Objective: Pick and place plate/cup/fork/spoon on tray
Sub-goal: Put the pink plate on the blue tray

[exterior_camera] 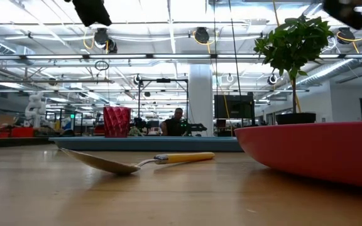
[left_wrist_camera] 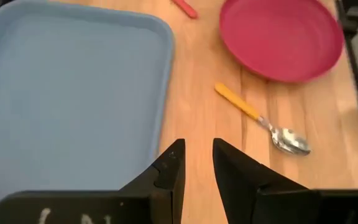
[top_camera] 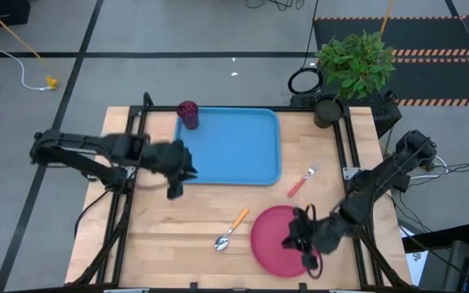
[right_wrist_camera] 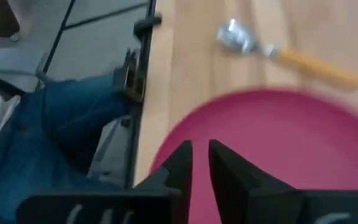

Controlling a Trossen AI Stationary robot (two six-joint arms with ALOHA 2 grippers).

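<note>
The pink-red plate [top_camera: 271, 240] lies flat on the wood near the table's front right. The spoon [top_camera: 231, 230], orange handle and silver bowl, lies just left of it, and the red-handled fork [top_camera: 302, 183] lies beyond it. The light blue tray [top_camera: 234, 150] sits mid-table, with the dark red cup [top_camera: 188, 114] upright at its far left corner. My left gripper [top_camera: 175, 185] hangs over bare wood by the tray's near left corner, its fingers [left_wrist_camera: 166, 171] apart and holding nothing. My right gripper [right_wrist_camera: 201, 158] hovers above the plate [right_wrist_camera: 278, 137] with a narrow gap between its fingers.
A potted plant [top_camera: 352, 65] stands at the table's far right corner. Black frame rails [top_camera: 352, 155] run along the table's sides. A person's blue trouser leg [right_wrist_camera: 73, 124] shows past the table's near edge. Bare wood lies between tray and plate.
</note>
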